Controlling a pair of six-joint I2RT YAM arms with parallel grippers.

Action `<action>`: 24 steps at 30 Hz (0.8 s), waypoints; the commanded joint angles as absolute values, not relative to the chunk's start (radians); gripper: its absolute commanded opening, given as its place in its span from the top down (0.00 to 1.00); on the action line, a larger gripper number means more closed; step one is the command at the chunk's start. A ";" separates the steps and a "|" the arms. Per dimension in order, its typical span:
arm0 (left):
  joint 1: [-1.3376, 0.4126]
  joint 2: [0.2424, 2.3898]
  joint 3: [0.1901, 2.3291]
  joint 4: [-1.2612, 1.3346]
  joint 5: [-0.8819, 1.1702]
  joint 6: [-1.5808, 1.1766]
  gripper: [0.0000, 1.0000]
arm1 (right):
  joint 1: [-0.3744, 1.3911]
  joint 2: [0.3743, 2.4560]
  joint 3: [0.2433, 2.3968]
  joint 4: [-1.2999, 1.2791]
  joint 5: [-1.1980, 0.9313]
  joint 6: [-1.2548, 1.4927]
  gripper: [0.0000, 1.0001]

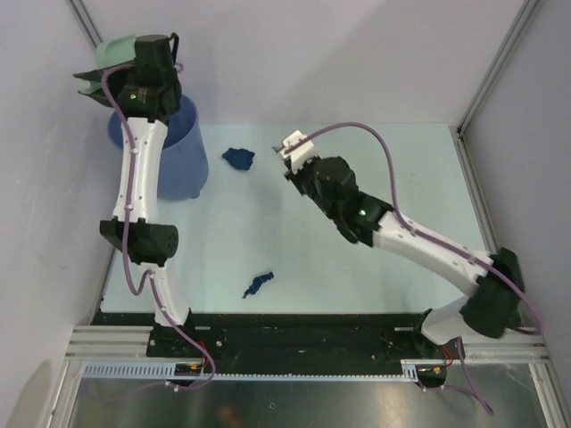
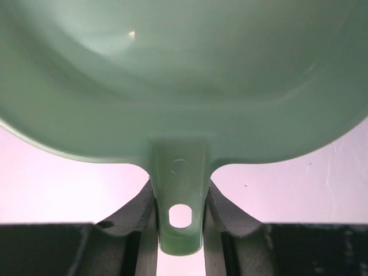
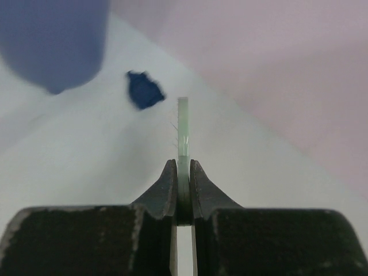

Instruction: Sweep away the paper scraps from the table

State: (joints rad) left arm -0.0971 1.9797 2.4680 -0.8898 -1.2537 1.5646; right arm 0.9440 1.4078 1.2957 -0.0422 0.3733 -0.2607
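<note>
Two dark blue paper scraps lie on the table [image 1: 419, 178]: one [image 1: 238, 158] at the back by the bucket, also in the right wrist view [image 3: 144, 89], and one [image 1: 258, 284] near the front edge. My left gripper [image 1: 134, 69] is shut on the handle of the mint-green dustpan [image 2: 179, 195], held high above the blue bucket [image 1: 183, 152]; the pan [image 1: 109, 59] points to the back left. My right gripper [image 1: 303, 165] is shut on the mint-green brush [image 3: 183, 138], which hangs a little right of the back scrap.
White walls with metal corner rails [image 1: 495, 67] close in the table on three sides. The bucket stands at the back left corner and shows blurred in the right wrist view [image 3: 54, 40]. The black front rail [image 1: 294, 325] runs between the arm bases.
</note>
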 commanded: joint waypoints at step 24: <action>-0.003 1.312 1.758 -0.836 -0.598 0.841 1.00 | 0.756 2.427 2.028 0.023 -0.304 -1.288 1.00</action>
